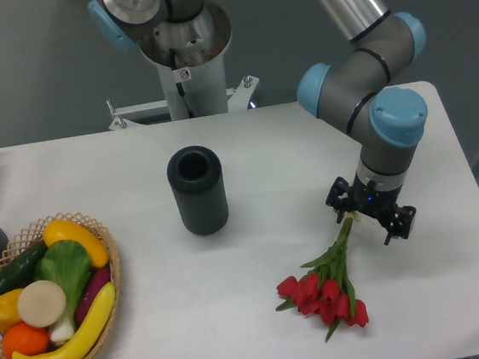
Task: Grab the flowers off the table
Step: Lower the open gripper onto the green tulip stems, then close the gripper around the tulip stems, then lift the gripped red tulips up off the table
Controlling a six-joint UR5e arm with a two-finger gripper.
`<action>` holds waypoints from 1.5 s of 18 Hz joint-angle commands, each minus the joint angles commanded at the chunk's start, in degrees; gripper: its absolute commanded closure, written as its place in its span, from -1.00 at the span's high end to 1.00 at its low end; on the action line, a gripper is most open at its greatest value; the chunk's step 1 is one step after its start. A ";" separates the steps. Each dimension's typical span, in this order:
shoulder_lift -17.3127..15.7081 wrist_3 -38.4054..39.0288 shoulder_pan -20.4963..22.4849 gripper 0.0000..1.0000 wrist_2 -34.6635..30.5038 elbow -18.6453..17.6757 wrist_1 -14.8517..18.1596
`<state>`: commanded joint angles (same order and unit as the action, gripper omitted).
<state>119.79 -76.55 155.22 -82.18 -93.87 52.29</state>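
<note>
no text can be read; robot base (182,61) sticker illegible.

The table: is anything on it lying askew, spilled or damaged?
Only the flowers lie flat on the table, stems toward the gripper, beside the upright black cylinder. Nothing looks spilled or damaged.

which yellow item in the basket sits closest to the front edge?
The long curved yellow banana along the basket's front rim; the yellow pepper and yellow squash sit farther back.
</note>
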 joint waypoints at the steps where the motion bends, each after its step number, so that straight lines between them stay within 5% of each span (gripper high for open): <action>1: 0.26 0.00 0.00 1.00 0.00 -0.17 0.00; 6: 1.84 0.18 -0.97 0.96 -0.18 -0.27 -0.17; 11: 2.20 0.18 -0.97 0.49 -0.18 -0.26 -0.09; 13: 2.20 0.35 -0.97 0.22 -0.18 -0.26 -0.09; 19: 2.46 1.85 -0.97 -1.00 -0.09 0.61 -0.09; 27: 0.89 1.67 -0.53 -1.00 -0.09 1.93 -0.09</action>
<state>120.68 -74.88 154.68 -82.27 -91.93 52.21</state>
